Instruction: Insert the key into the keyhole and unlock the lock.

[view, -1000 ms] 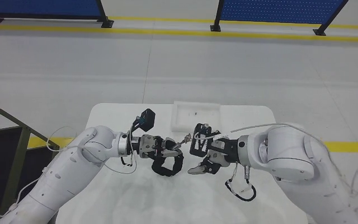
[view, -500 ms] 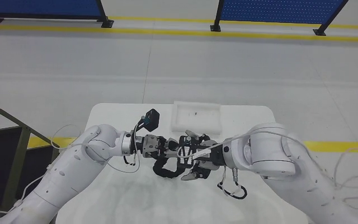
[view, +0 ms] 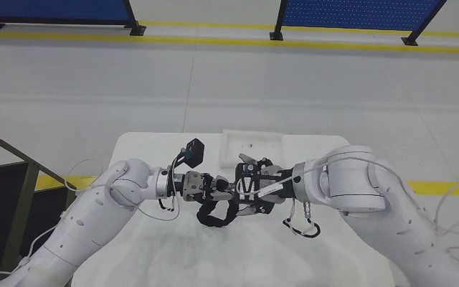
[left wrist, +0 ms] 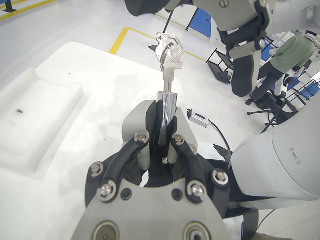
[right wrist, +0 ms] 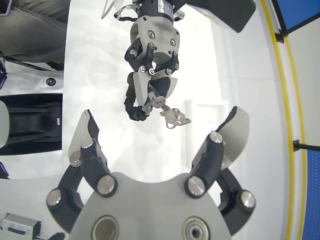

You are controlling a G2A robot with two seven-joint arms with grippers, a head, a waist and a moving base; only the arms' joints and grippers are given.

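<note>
**Asker:** Start on your left. What is that claw doing?

**Me:** My left claw (left wrist: 163,116) is clenched tight on the lock (left wrist: 167,106) and holds its shiny body up above the worktop (left wrist: 95,76). The lock's black cable (right wrist: 131,104) hangs in a loop below the claw.

**Asker:** And the key?

**Me:** The key (left wrist: 172,58) already stands in the keyhole (right wrist: 159,100), at the free end of the lock. A stretch of blade shows bare between the head and the lock, so I judge it may not be pushed fully home. A ring (right wrist: 172,125) dangles from the head, carrying what looks like a second key.

**Asker:** Which way does it lie from your right claw?

**Me:** Straight ahead. Its long axis runs out of the lock toward my right claw (right wrist: 162,114), along the line between my two wrists. That claw is released, its fingers (right wrist: 87,126) spread wide and grasping nothing. The key's head sits near it, ahead of the fingertips and roughly centred on the gap.

**Asker:** So which arm takes the next move?

**Me:** The right one, I reckon. The left is busy steadying the lock. The right would come forward along that axis, close on the flat head, then twist about the same axis. The head looks tilted against my fingers' line, so the wrist may need a roll first. The dangling ring could also get pinched.
</note>
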